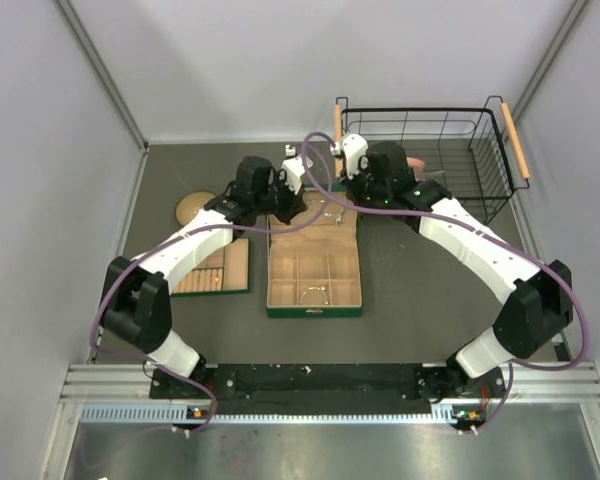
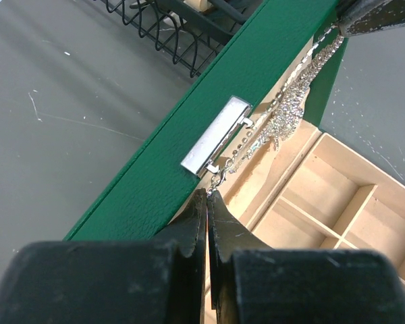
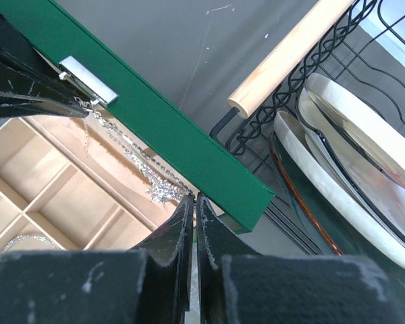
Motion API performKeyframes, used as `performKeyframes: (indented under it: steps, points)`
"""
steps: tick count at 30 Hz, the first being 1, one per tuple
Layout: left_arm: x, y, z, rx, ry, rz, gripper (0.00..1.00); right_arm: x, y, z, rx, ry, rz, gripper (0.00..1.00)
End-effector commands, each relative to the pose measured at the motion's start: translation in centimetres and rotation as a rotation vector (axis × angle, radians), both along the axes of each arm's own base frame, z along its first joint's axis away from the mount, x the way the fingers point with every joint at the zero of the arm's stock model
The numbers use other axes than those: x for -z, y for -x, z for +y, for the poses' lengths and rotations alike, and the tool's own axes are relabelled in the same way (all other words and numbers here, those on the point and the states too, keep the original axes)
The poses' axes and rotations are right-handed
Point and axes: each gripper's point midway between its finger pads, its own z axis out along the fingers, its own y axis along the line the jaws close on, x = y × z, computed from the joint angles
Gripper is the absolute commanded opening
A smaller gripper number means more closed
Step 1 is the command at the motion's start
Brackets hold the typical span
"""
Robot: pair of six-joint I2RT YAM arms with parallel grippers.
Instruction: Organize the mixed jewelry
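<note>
While both are pinching fully closed, the left tool (image 2: 207,196) and the right tool (image 3: 194,198) are each gripping the fine silver chain necklace (image 2: 287,111), which is hanging between them just inside the clasp-side wall of the green box (image 2: 169,175). A thin silver bracelet hoop (image 1: 313,292) is lying in a near compartment.

Soft, even overhead light across grey worktop (image 1: 410,290); only faint shadows just beside green box (image 1: 313,312). Top view sharp, slight bowing at frame edges. Wrist cams: box's metal clasp (image 2: 216,135) and silver chain (image 2: 287,115) glint; left pincer (image 2: 207,194) and right pincer (image 3: 193,197) blur to black in fg; pale dishes (image 3: 351,128) beyond box catch glare.
</note>
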Motion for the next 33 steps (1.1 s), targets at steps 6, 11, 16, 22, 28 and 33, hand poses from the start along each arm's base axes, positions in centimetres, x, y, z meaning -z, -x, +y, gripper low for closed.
performKeyframes:
  steps: [6,11,16,22,28,33]
  points:
    - [-4.2,-0.6,0.0,-0.047,0.074,-0.108,0.0,-2.6,-0.6,0.7,0.018,-0.064,-0.063,0.0]
    - [-4.3,-1.1,-0.2,-0.057,0.069,-0.115,0.0,-2.4,-0.6,0.6,0.028,-0.061,-0.062,0.0]
    - [-4.2,-1.5,-0.3,-0.059,0.061,-0.114,0.0,-2.1,-0.7,0.6,0.031,-0.058,-0.059,0.0]
    - [-3.7,-1.8,-0.8,-0.055,0.054,-0.103,0.0,-1.6,-0.8,0.7,0.033,-0.054,-0.05,0.0]
    - [-3.0,-1.6,-1.4,-0.04,0.045,-0.087,0.0,-1.0,-0.9,0.7,0.036,-0.047,-0.036,0.0]
    - [-2.4,-1.4,-1.5,-0.035,0.037,-0.075,0.0,-0.3,-1.0,0.7,0.035,-0.036,-0.025,0.0]
